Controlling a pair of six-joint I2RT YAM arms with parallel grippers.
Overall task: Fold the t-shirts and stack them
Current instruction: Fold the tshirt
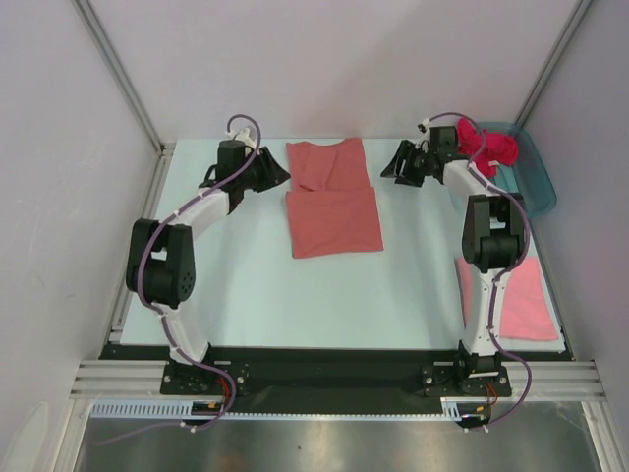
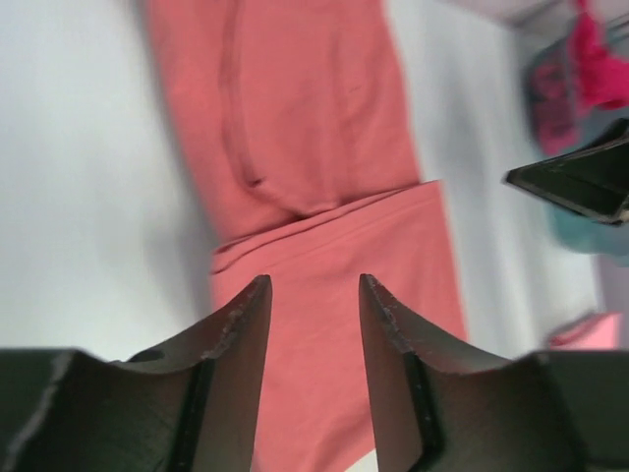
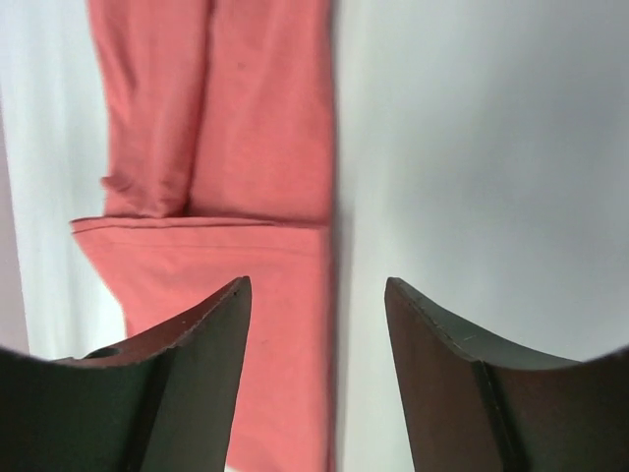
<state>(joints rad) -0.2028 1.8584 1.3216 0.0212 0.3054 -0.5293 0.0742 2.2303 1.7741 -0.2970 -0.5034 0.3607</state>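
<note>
I'm looking down at the pale table [image 1: 246,295], with both arms reaching toward its far side. The biggest piece of cloth is the salmon shirt [image 1: 332,202]. It lies flat in the far middle of the table, between the two grippers, with a straight edge running across it where one layer lies over the other. The teal tub [image 1: 539,187] sits at the far right corner. The light pink shirt [image 1: 529,300] lies flat as a neat rectangle near the right edge, partly hidden behind the right arm. The magenta shirt [image 1: 488,146] is bunched up at the left end of the tub.

The left gripper [image 1: 278,172] is just off the left side of the salmon shirt. On its wrist camera I see the fingers spread apart, with nothing between them and the cloth below. The right gripper [image 1: 398,165] is just off the shirt's right side. Its fingers are also spread wide and empty, over the shirt's edge and the bare table.
</note>
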